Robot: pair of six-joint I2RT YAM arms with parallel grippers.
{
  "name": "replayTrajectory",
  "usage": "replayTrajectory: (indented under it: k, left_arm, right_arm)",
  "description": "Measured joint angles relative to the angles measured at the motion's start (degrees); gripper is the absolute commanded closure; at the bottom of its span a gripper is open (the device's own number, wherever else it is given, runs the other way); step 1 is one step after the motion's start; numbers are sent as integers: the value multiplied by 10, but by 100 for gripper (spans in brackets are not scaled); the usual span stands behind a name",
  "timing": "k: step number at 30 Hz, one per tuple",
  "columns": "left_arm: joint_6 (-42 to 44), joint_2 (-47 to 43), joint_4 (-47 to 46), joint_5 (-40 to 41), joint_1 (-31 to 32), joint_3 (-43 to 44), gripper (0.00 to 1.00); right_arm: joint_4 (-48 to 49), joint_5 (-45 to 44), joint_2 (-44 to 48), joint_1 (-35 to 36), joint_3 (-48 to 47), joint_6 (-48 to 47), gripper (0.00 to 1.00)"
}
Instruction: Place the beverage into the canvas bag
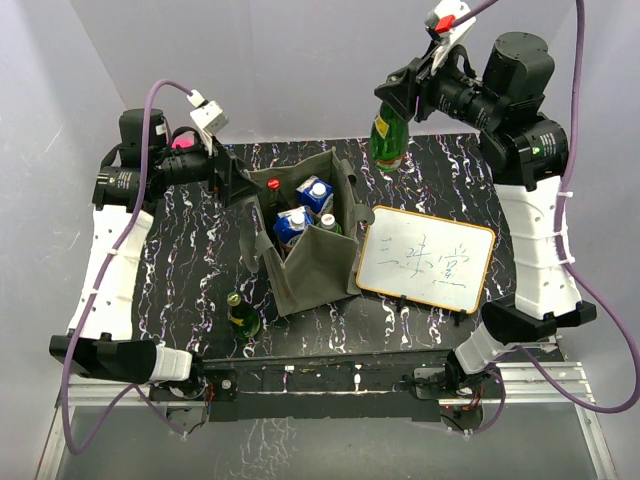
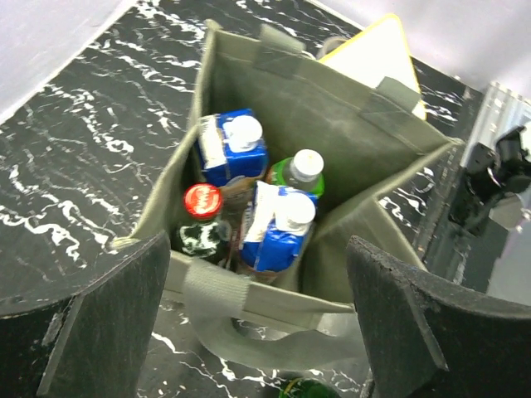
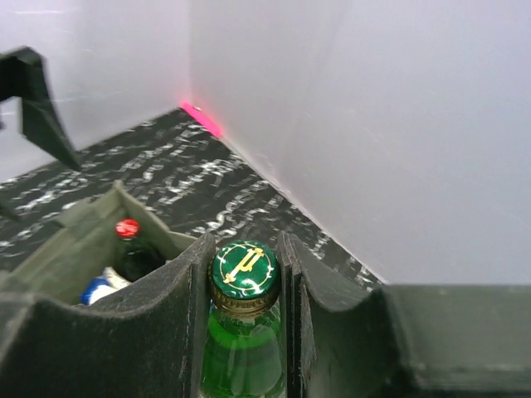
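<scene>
The olive-grey canvas bag (image 1: pixel 318 268) stands open at mid table. It holds two blue cartons (image 1: pixel 314 192), a red-capped bottle (image 1: pixel 273 184) and a white-capped bottle (image 1: pixel 328 222). My right gripper (image 1: pixel 397 98) is shut on the neck of a green glass bottle (image 1: pixel 388 138) and holds it in the air beyond the bag's far right corner. The right wrist view shows the green cap (image 3: pixel 244 269) clamped between the fingers. My left gripper (image 1: pixel 236 181) is open at the bag's far left rim. In its wrist view the gripper (image 2: pixel 257 311) straddles the bag (image 2: pixel 332 116) and its strap handle (image 2: pixel 249 332).
A second green bottle (image 1: pixel 241 316) with a gold cap stands on the table in front of the bag, to its left; it also shows in the left wrist view (image 2: pixel 311 388). A yellow-framed whiteboard (image 1: pixel 428 258) lies right of the bag. White walls enclose the table.
</scene>
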State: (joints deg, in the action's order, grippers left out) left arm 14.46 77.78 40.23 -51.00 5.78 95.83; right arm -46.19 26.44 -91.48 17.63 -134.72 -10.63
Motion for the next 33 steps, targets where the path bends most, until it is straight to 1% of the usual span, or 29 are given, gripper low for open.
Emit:
replayTrajectory:
  k: [3, 9, 14, 18, 22, 26, 29, 31, 33]
  left_arm:
    - [16, 2, 36, -21, 23, 20, 16]
    - [32, 5, 85, -38, 84, 14, 16]
    - [48, 6, 115, -30, 142, -13, 16]
    - [65, 6, 130, -6, 177, -38, 17]
    - [78, 12, 145, 10, 202, -56, 24]
    - [80, 26, 144, 7, 214, -65, 35]
    - [81, 31, 139, -1, 219, -79, 40]
    - [83, 31, 138, -7, 221, -92, 47]
    - [84, 31, 138, -16, 225, -102, 56]
  right_arm:
    - [2, 62, 0, 0, -7, 24, 92]
    - [24, 172, -24, 2, -5, 79, 92]
    - [64, 232, -50, 4, 2, 120, 92]
    - [89, 256, -62, 11, 20, 136, 92]
    - [98, 269, -75, 26, 29, 139, 92]
    - [104, 281, -84, 51, 34, 137, 92]
    - [106, 288, -87, 71, 44, 132, 92]
    - [108, 292, -88, 82, 54, 128, 92]
    - [109, 297, -88, 90, 69, 123, 92]
